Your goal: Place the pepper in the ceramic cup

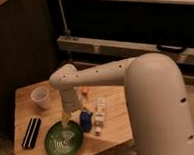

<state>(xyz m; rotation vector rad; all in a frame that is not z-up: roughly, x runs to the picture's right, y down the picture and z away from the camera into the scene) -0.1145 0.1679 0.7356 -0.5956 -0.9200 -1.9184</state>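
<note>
The white ceramic cup [40, 97] stands upright at the back left of the wooden table [26, 92]. My gripper [67, 120] hangs at the end of the white arm [90, 76], just over the far rim of the green plate [63, 143], to the right of and nearer than the cup. A small orange-red bit [84, 90] shows behind the arm's wrist; it may be the pepper, but I cannot tell. I see no pepper on the plate or in the cup.
A black flat object [31, 132] lies at the table's left front. A blue object [86, 119] and a white bottle-like object [99, 113] sit just right of the gripper. A dark cabinet and a metal rail stand behind the table.
</note>
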